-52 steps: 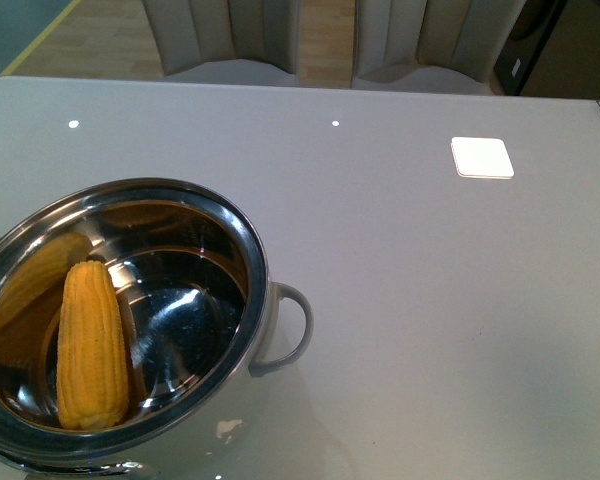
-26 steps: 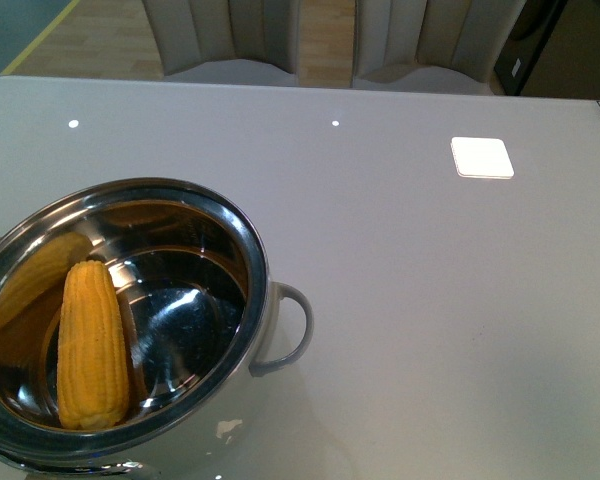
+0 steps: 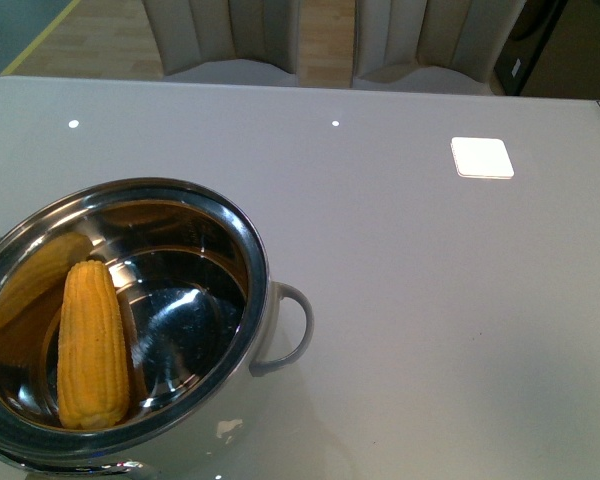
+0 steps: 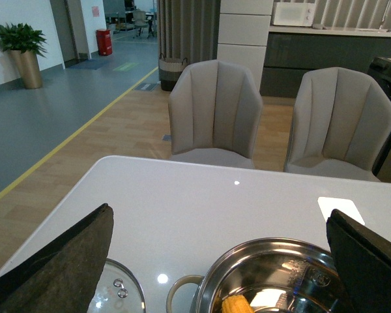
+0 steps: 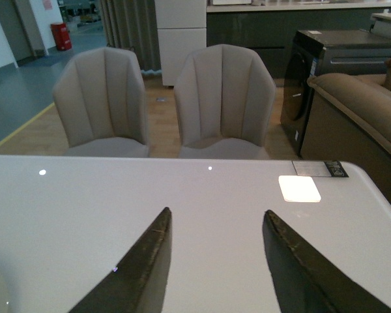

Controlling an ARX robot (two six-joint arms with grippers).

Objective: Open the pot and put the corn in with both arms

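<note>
One corn (image 3: 92, 345) is lying inside the uncovered pot (image 3: 230, 215), so the task looks complete. Left gripper (image 4: 221, 251) and right gripper (image 5: 215, 261) are hanging spread, empty. Beyond, the lid (image 4: 120, 293) is resting on the table (image 3: 430, 300).

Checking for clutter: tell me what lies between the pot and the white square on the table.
Nothing: in the front view, bare grey table runs from the pot to the white square.

one pot (image 3: 255, 262), one corn (image 3: 92, 345), one glass lid (image 4: 117, 295), two chairs (image 4: 213, 111).
</note>
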